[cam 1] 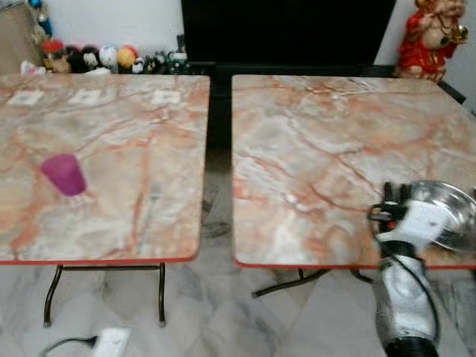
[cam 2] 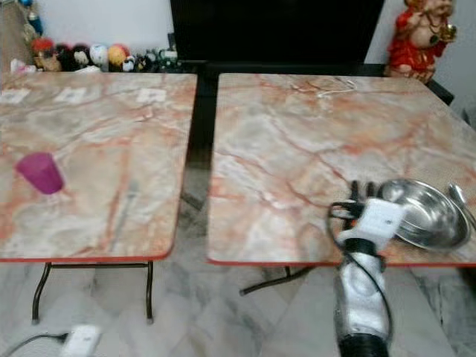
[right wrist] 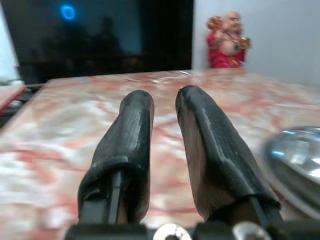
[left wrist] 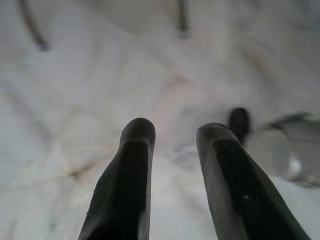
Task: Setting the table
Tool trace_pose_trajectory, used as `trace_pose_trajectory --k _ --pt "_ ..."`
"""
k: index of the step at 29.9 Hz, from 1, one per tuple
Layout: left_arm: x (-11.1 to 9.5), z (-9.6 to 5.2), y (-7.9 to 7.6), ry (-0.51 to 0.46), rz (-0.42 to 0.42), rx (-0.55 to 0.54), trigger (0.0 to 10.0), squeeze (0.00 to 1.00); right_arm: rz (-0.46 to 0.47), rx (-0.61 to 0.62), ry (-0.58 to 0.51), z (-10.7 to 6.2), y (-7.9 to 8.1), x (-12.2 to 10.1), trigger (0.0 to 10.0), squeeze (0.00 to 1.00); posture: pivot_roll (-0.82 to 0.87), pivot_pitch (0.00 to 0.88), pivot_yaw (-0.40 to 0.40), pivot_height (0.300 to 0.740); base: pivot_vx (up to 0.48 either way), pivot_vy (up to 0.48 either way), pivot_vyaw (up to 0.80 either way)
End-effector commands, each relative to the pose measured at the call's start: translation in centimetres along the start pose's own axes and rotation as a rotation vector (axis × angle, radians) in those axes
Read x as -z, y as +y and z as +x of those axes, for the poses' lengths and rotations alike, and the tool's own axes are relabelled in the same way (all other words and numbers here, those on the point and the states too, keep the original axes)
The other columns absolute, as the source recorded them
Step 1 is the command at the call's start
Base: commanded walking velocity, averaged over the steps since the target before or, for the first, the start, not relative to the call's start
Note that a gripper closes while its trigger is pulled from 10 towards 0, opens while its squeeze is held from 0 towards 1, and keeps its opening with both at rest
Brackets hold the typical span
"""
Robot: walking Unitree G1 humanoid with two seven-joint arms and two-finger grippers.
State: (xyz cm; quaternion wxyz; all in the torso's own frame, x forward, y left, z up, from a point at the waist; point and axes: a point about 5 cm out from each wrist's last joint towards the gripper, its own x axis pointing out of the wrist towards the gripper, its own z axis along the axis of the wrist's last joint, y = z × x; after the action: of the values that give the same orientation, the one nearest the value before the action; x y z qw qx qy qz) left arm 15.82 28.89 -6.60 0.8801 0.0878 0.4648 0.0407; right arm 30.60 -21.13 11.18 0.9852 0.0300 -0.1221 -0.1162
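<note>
Right gripper (cam 2: 355, 187) sits over the near edge of the right table (cam 2: 297, 141), just left of the steel bowl (cam 2: 424, 214); fingers slightly parted with a narrow gap, pinching nothing.

Left eye view: two marble-pattern folding tables side by side with a floor gap between them. Left table (cam 1: 134, 141) carries a purple cup (cam 1: 64, 175) mid-left and three white cards (cam 1: 88, 97) along its far edge. Right table has the steel bowl at the near right corner, probably a first piece of a place setting. Silver right arm (cam 1: 405, 305) reaches up from below, wrist beside the bowl rim. Row of small figurines (cam 1: 104, 58) on the cabinet behind the left table, red statue (cam 1: 430, 37) far right, white power strip (cam 1: 110, 341) on the tiled floor.

Right eye view: same layout. A spoon (cam 2: 460, 199) lies just right of the bowl, close to its rim. Cup stands well apart on the other table, so likely the next item to fetch.

Left wrist view: left gripper (left wrist: 172, 135) hangs idle pointing at the pale floor, fingers apart, empty; blurred table legs beyond.

Right wrist view: right fingers (right wrist: 132, 135) point level across the right table top toward the red statue, bowl rim at the side, not touching. Level pose suits either a release beside the bowl or a fresh approach; cannot tell which.
</note>
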Motion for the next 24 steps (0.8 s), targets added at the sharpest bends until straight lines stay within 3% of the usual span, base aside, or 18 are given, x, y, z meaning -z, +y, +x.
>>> trace_pose_trajectory --k 1,5,11,24 --pt "0.6 0.1 -0.9 0.018 -0.026 0.033 10.0 0.0 -0.014 0.014 0.003 0.0 -0.6 -0.1 10.0 0.0 0.09 0.0 -0.022 0.74 0.0 0.428 0.0" --pt "0.6 0.0 -0.7 0.019 -0.031 0.028 10.0 0.0 -0.038 -0.031 0.003 0.0 -0.1 -0.1 10.0 0.0 0.09 0.0 -0.021 0.74 0.0 0.431 0.0" --pt "0.3 0.1 -1.0 0.015 -0.037 0.03 10.0 0.0 -0.056 -0.06 0.001 -0.1 0.2 -0.1 10.0 0.0 0.1 0.0 -0.027 0.74 0.0 0.429 0.8" --pt "0.1 0.4 -2.2 0.004 -0.059 0.041 10.0 0.0 -0.028 -0.06 0.011 0.4 0.6 -0.3 10.0 0.0 0.11 0.0 -0.04 0.74 0.0 0.429 0.0"
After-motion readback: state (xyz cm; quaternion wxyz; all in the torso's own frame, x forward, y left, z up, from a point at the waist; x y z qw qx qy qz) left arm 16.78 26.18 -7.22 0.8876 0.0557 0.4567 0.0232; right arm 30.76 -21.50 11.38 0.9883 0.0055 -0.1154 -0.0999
